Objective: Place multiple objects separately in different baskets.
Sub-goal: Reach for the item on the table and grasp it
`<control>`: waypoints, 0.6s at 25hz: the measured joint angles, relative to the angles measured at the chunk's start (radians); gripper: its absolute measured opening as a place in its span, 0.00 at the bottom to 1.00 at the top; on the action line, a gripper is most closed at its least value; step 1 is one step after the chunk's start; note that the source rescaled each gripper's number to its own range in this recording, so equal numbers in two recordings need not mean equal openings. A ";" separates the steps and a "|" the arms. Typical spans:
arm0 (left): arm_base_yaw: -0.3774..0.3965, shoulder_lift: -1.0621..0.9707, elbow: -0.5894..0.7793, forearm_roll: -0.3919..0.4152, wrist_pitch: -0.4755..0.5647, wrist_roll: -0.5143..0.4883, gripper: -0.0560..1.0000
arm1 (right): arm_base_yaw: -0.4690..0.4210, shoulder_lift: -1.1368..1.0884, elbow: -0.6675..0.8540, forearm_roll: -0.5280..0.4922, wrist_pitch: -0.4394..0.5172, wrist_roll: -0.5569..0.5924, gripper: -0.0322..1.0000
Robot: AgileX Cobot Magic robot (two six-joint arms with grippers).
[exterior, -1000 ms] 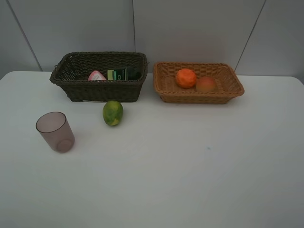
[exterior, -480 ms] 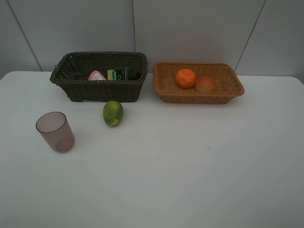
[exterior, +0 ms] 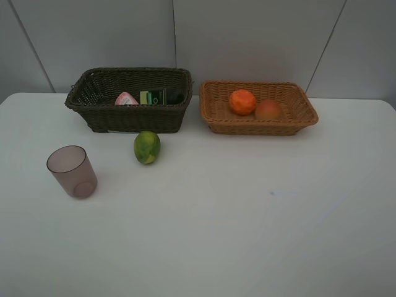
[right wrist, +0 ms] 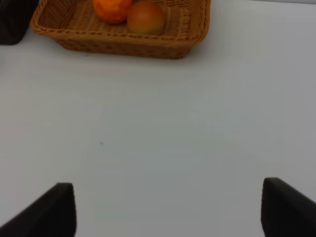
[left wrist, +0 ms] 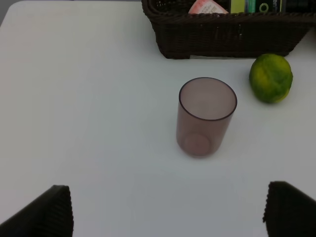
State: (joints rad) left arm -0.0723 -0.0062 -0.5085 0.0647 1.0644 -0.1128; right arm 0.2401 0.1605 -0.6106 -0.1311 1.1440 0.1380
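A dark brown basket [exterior: 93, 105] at the back left holds a pink bottle [exterior: 125, 98] and a black bottle [exterior: 159, 96]. Beside it, the tan basket [exterior: 297, 120] holds an orange [exterior: 242, 101] and a peach-like fruit [exterior: 268, 109]. On the table in front of the dark basket lie a green fruit [exterior: 146, 146] and an upright mauve cup [exterior: 72, 171]. My left gripper [left wrist: 168, 210] is open, some way short of the cup [left wrist: 205, 116], with the green fruit [left wrist: 270, 78] beyond. My right gripper [right wrist: 168, 207] is open over bare table, well back from the tan basket [right wrist: 49, 27]. Neither arm shows in the high view.
The white table [exterior: 247, 216] runs to a grey panelled wall [exterior: 247, 37] behind the baskets. Both baskets stand close together near the table's back edge.
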 joint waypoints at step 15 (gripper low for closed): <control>0.000 0.000 0.000 0.000 0.000 0.000 1.00 | 0.000 -0.163 0.086 -0.009 -0.075 0.000 0.70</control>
State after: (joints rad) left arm -0.0723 -0.0062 -0.5085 0.0647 1.0640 -0.1128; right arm 0.2401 -0.0030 -0.5248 -0.1403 1.0685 0.1380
